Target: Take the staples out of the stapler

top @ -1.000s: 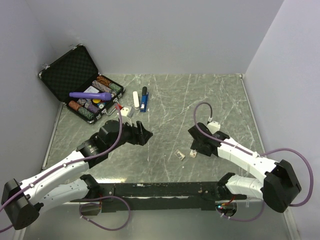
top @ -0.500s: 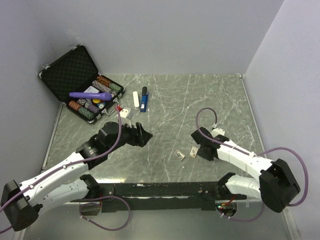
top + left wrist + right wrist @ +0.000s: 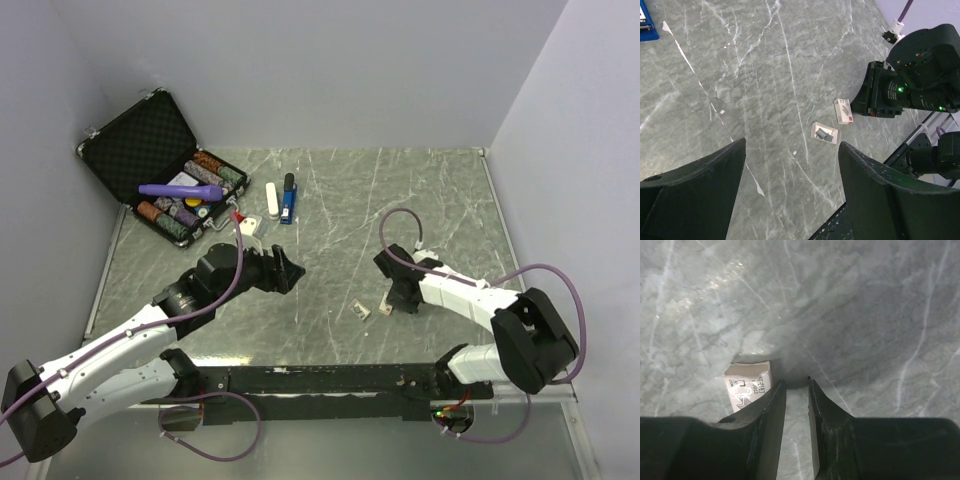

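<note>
Grey marble counter (image 3: 400, 190): the stapler (image 3: 287, 203) lies far-left, long axis near-to-far, straight beyond the left gripper (image 3: 292, 270), jaws spread, empty. Right gripper (image 3: 796, 382), jaws narrowed, pinching nothing, sits well apart.

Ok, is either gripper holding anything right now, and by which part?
Nothing is held. The left gripper hangs wide open over the table; the right gripper has a narrow empty gap, the small white box lying just outside its finger.

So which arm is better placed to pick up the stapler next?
Left. Its open gripper is nearer the stapler and faces that way; the right gripper is down beside a small box, farther off.
</note>
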Controlling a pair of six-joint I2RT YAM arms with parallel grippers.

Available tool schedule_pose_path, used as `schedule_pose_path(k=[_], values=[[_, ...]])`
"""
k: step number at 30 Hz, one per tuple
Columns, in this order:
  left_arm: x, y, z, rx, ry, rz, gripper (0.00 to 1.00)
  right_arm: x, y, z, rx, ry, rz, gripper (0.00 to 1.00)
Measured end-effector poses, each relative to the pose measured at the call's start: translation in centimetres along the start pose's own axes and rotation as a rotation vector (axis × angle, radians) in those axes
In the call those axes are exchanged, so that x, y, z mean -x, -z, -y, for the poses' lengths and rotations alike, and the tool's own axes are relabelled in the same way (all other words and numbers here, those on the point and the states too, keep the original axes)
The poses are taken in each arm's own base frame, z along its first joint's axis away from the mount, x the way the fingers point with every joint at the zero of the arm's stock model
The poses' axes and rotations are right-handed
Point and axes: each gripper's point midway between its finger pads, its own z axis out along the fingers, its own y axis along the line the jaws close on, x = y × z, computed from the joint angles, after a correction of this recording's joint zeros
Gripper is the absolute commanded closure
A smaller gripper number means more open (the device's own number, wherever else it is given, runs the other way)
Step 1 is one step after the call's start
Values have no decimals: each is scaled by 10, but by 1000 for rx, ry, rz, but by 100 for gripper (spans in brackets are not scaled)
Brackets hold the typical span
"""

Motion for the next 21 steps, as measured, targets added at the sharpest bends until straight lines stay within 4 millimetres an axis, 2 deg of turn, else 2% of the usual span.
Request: schedule_pose_path(k=[14, 21], values=[[0, 0, 0, 1, 0, -1, 20, 9, -4, -41, 44, 66, -46, 69], [0, 0, 0, 1, 0, -2, 20, 14, -6, -80, 115, 174, -41, 69]])
